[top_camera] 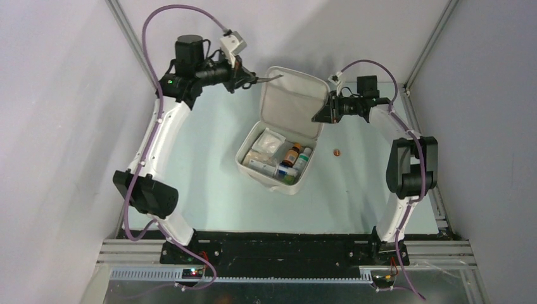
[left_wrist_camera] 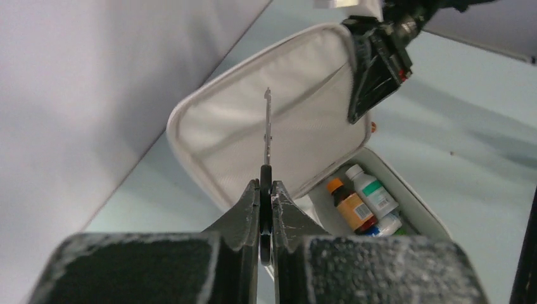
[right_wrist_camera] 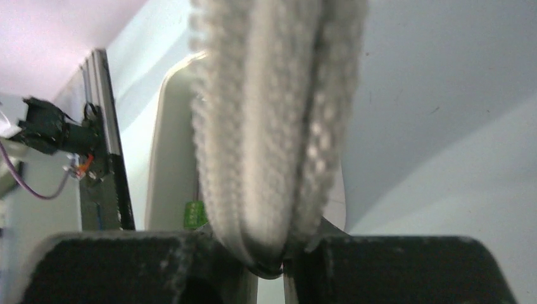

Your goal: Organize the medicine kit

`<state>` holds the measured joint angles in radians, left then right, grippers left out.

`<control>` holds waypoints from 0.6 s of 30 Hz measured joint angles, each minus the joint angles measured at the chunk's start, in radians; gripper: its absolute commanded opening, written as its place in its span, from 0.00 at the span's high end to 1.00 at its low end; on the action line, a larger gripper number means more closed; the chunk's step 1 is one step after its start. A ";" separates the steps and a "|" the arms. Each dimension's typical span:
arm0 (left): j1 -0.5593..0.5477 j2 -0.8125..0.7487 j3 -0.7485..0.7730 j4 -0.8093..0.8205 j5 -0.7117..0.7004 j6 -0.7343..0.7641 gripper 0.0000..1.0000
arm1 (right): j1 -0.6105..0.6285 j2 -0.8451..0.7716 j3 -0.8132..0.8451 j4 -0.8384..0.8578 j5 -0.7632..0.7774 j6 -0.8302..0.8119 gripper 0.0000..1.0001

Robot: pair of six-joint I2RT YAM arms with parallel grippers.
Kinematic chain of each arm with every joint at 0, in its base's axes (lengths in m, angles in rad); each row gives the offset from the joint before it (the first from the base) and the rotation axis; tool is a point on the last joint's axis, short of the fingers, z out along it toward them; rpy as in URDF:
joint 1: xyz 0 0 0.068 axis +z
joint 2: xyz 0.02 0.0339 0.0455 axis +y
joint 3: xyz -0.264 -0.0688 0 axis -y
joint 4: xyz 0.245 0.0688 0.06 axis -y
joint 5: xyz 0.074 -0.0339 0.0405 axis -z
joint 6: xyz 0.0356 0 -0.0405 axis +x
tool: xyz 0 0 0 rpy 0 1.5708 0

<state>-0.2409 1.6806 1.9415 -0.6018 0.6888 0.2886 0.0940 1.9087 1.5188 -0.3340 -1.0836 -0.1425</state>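
**A:** Start at the left. How many arms, and what is the left one doing?

**B:** Two arms. The left fingers [left_wrist_camera: 244,212] are pinched tight on one thin metal tool [left_wrist_camera: 268,126], black at the gripped end. Its tip is aimed at the lid's inner face. It is seen edge-on, so I cannot tell what kind of tool it is, or whether the tip touches the lining.

**A:** Where is the kit?

**B:** One medicine kit [top_camera: 256,176], white, open, at the middle of the table [top_camera: 209,190]. Its lid [top_camera: 294,95] stands up on the far side, with the pale lining facing the arm bases.

**A:** Contents, counted?

**B:** In the left half are white packets [top_camera: 267,140]. They look like two, but they overlap, so the count is unsure. One flat box [top_camera: 259,166] lies nearer than them.
In the right half are two bottles side by side:
- one amber bottle [left_wrist_camera: 350,206] with an orange cap
- one white bottle [left_wrist_camera: 373,193] with a green label, to the right of the amber one

One blue-and-white item [left_wrist_camera: 386,225] lies against them, half hidden. I cannot tell what it is.

**A:** The right side?

**B:** The right fingers [right_wrist_camera: 392,266] are closed on the lid's zip edge at its right corner. The wrist view shows the edge squeezed between them.

**A:** Anything loose?

**B:** One small brown disc [top_camera: 337,152] on the table, right of the kit and not touching it.
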 measured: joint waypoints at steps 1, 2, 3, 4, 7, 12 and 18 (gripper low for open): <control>-0.019 0.000 0.000 0.000 0.019 0.022 1.00 | 0.011 -0.021 -0.012 -0.024 0.008 -0.049 0.96; -0.038 0.000 0.000 0.000 0.036 0.052 1.00 | 0.021 -0.041 -0.023 -0.048 0.017 -0.095 0.96; -0.052 0.000 0.000 0.000 0.050 0.078 1.00 | 0.031 -0.063 -0.035 -0.071 0.024 -0.145 0.97; -0.064 0.000 -0.002 -0.001 0.060 0.101 1.00 | 0.040 -0.082 -0.045 -0.093 0.032 -0.187 0.97; -0.092 -0.002 -0.015 -0.004 0.075 0.194 1.00 | 0.068 -0.134 -0.080 -0.142 0.055 -0.298 0.97; -0.127 -0.030 -0.121 -0.030 0.043 0.391 1.00 | 0.109 -0.191 -0.115 -0.214 0.084 -0.430 0.98; -0.148 -0.082 -0.183 -0.083 0.013 0.591 1.00 | 0.140 -0.216 -0.124 -0.271 0.114 -0.514 0.98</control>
<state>-0.3889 1.5990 1.7584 -0.6849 0.7013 0.8799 0.2344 1.6928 1.3952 -0.6052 -0.9691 -0.6563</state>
